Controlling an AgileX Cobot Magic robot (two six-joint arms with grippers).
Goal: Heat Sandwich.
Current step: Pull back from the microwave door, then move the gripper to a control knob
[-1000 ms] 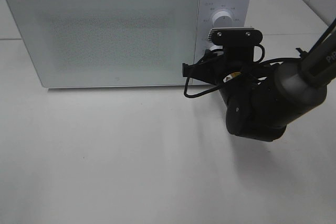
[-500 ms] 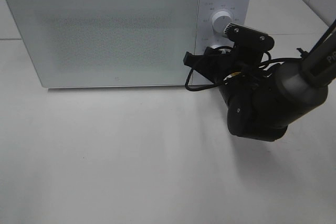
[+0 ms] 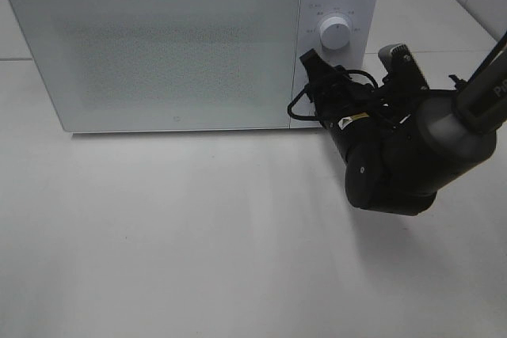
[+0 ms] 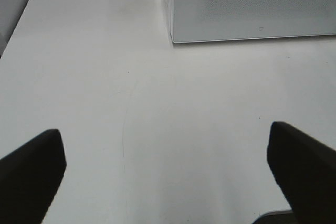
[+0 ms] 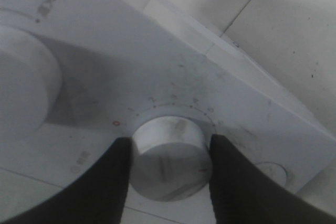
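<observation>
Smooth plastic knob (image 5: 169, 156) (matt microwave (image 3: 182, 45))

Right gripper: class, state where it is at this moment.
The right gripper is on the right of the exterior high view, at the microwave, below its upper dial; the right wrist view shows its fingers either side of the lower dial.

White microwave (image 3: 174, 45), door shut, lower dial (image 5: 169, 156) clamped

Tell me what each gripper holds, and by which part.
The right gripper clamps the lower knob by its round sides. The left gripper holds nothing.
</observation>
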